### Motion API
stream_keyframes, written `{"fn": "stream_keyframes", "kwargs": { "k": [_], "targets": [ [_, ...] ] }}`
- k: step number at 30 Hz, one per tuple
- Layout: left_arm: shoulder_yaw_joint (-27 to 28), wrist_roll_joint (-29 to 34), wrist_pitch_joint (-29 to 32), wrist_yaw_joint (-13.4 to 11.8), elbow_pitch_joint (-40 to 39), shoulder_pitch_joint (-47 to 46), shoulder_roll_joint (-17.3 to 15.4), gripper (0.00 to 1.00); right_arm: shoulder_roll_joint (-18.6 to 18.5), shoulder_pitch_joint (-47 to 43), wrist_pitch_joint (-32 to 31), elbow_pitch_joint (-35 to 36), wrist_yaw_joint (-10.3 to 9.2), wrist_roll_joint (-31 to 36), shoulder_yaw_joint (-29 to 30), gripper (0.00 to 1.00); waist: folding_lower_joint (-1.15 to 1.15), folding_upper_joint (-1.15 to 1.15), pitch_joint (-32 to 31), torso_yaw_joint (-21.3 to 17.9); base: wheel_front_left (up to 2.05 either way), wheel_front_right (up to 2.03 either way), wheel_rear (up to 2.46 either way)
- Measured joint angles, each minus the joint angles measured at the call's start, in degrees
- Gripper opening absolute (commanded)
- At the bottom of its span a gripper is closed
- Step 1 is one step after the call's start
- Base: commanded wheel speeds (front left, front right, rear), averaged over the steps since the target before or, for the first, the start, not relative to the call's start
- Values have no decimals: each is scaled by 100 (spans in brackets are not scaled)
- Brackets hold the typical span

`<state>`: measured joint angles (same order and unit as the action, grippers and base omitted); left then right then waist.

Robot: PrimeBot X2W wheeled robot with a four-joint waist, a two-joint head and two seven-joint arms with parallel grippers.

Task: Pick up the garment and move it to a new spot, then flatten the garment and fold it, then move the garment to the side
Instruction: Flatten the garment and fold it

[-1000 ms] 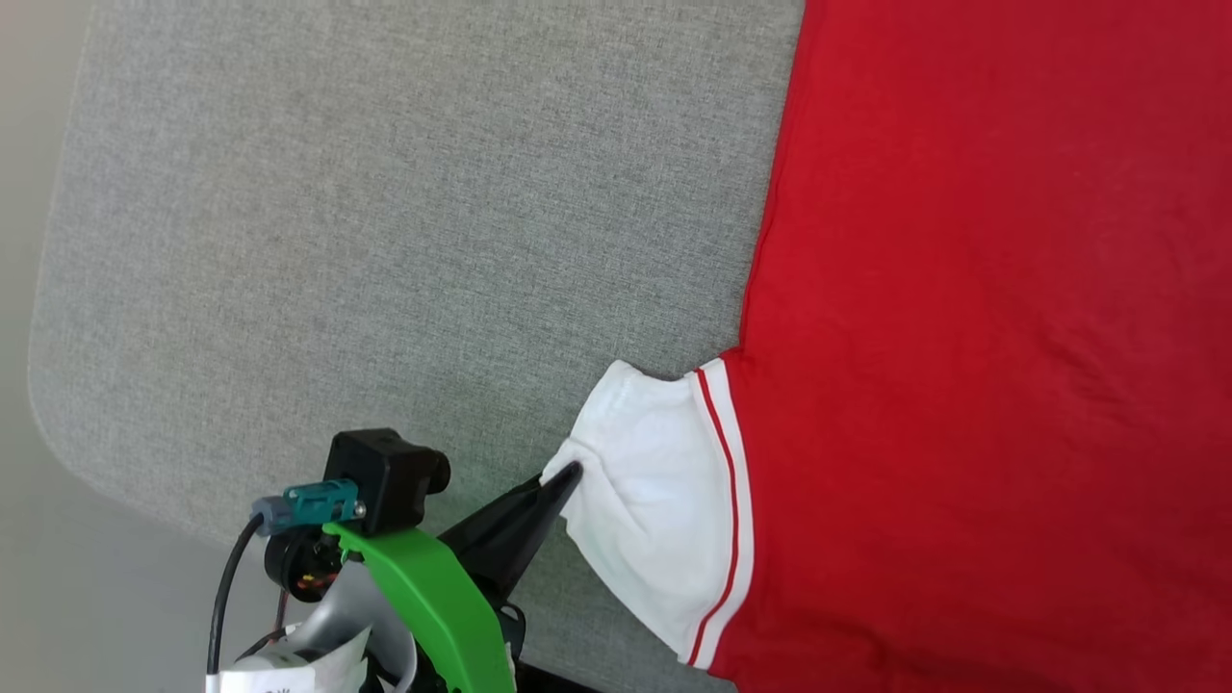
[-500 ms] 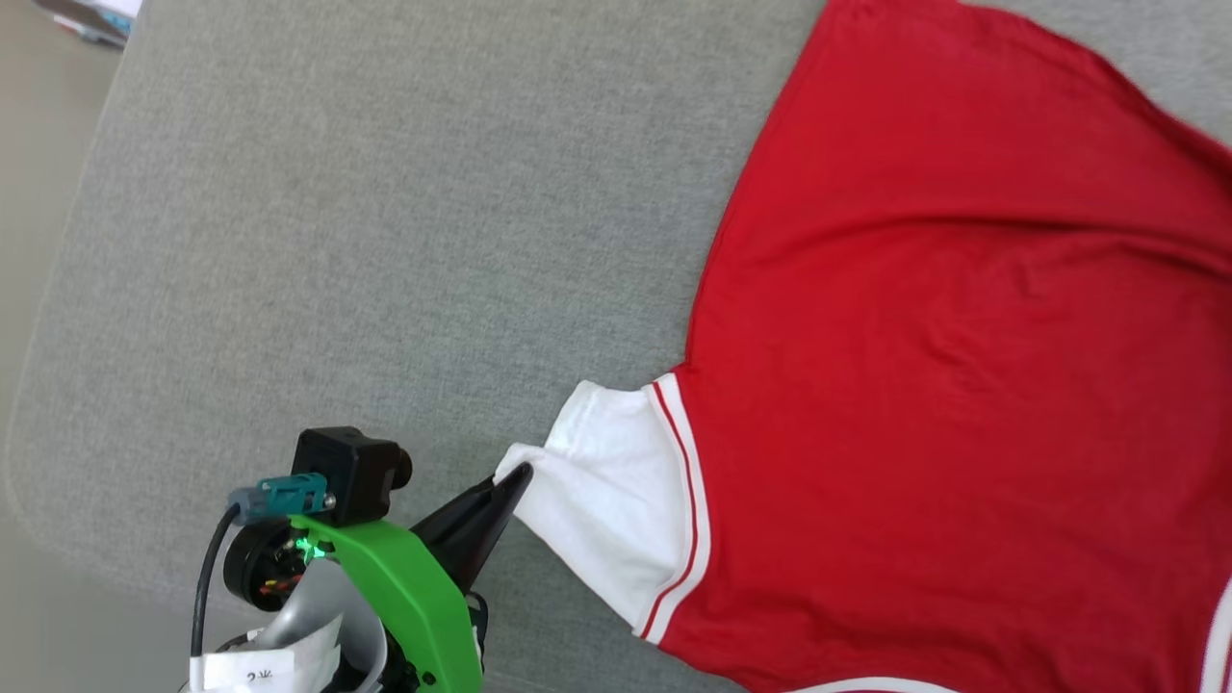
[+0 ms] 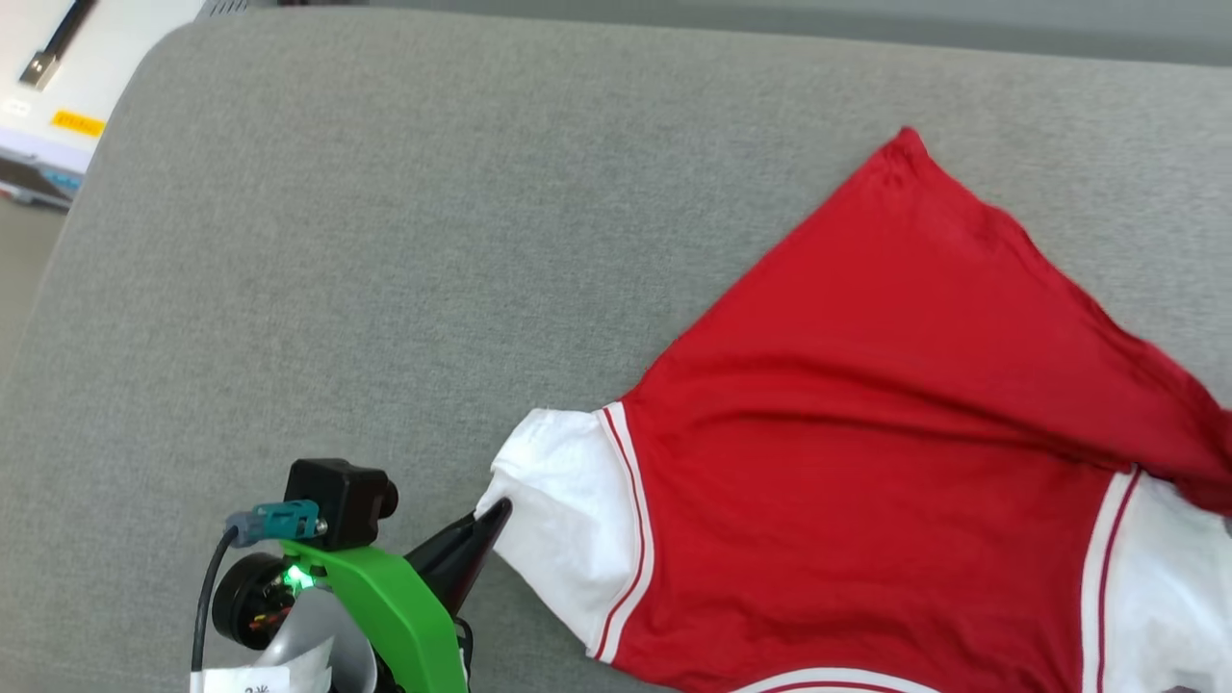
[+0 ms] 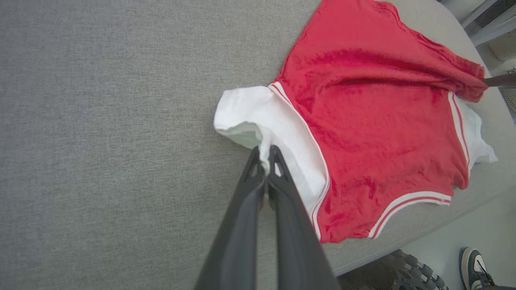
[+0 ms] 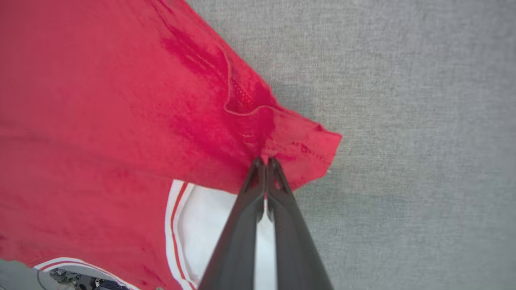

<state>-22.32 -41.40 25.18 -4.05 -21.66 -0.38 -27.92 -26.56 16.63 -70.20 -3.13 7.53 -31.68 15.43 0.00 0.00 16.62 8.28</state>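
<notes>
Left arm low, jaws on garment

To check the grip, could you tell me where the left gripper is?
The left gripper is at the head view's lower left, shut on the white sleeve of the red T-shirt.

It looks like a robotics lab or test room. A large table is padded in plain grey fabric. Beside it, a white surface carries a black handle and a yellow label. A person's sneaker stands on the smooth pale floor near a treaded wheel.
</notes>
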Motion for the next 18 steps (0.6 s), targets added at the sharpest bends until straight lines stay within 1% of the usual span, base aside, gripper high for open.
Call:
{"fn": "stream_keyframes", "kwargs": {
  "k": [6,8,11,13,18],
  "targets": [
    [-12,-29,-44,-24,67,84,8,0,423,-887,-168,779,0,-176,416,0,0,0,-327,-217,0,0,0],
    [-18,-36,-49,-24,81,90,13,0,460,-1165,-190,938,0,-108,460,0,0,0,-401,-272,0,0,0],
    [-37,-36,-52,-24,110,88,27,0,538,-1554,-168,1013,0,-2,568,0,0,0,-487,-330,0,0,0],
    [-67,-36,-86,-24,144,87,52,0,680,-1749,-125,996,0,46,623,0,0,0,-524,-345,0,0,0],
    [-125,-35,-100,-22,200,81,93,0,806,-1915,-4,946,0,134,617,0,0,0,-537,-319,0,0,0]
  ]
}}
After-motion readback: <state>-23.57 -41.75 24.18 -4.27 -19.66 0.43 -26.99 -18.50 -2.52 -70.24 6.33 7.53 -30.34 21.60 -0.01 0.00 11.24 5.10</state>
